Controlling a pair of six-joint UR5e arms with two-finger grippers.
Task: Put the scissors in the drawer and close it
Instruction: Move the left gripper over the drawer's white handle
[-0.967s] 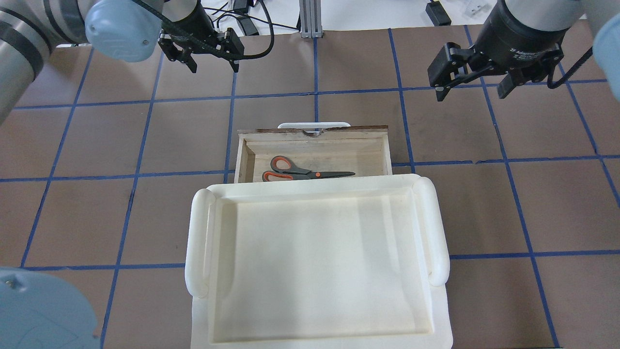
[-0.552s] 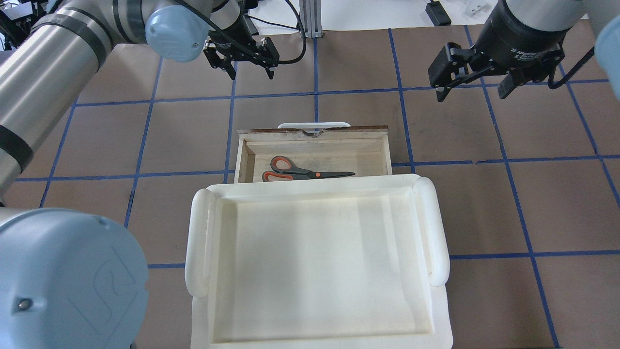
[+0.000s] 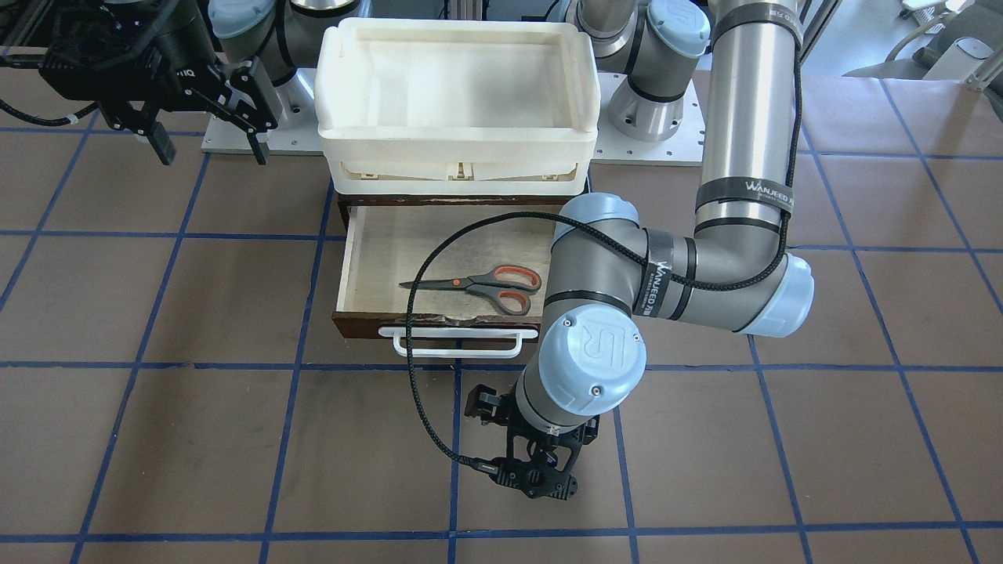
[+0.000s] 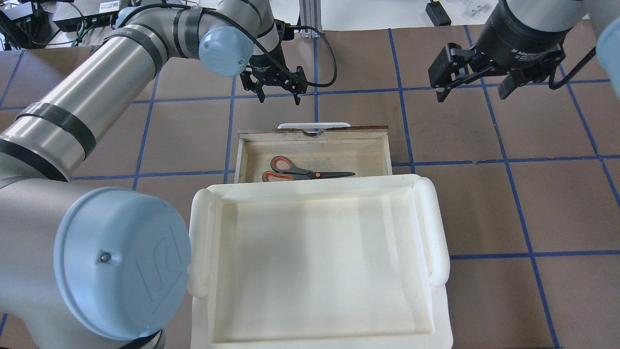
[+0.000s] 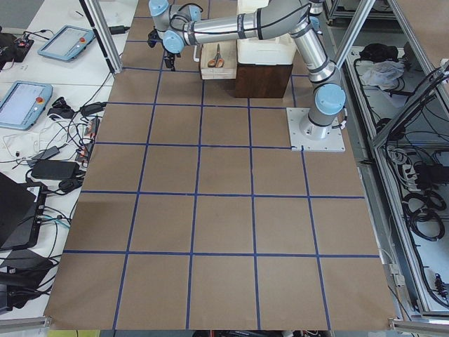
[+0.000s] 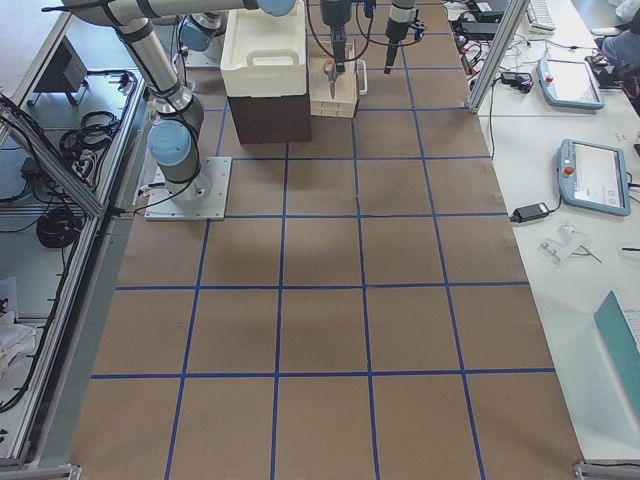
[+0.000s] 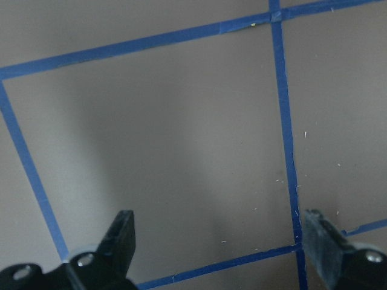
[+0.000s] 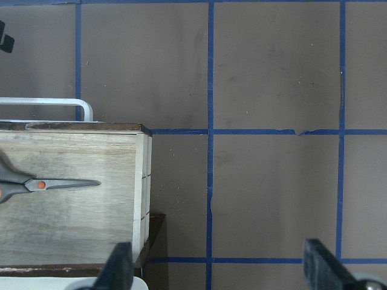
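lying flat in the open drawer (image 4: 240, 160), frame centre, the scissors (image 4: 305, 173) need no grasp; likely best to push the stiff drawer's white handle (image 4: 290, 125). left gripper (image 4: 279, 99), right gripper (image 4: 472, 94): jaws wide, empty.

Big cream-white plastic tray (image 4: 438, 228) with chunky rounded side handles, sitting on the drawer unit on the brown tabletop (image 4: 484, 203), which is marked into squares by a blue tape grid (image 4: 484, 255). Side bench has teach pendants (image 5: 24, 104) and tangled cables (image 5: 59, 151).
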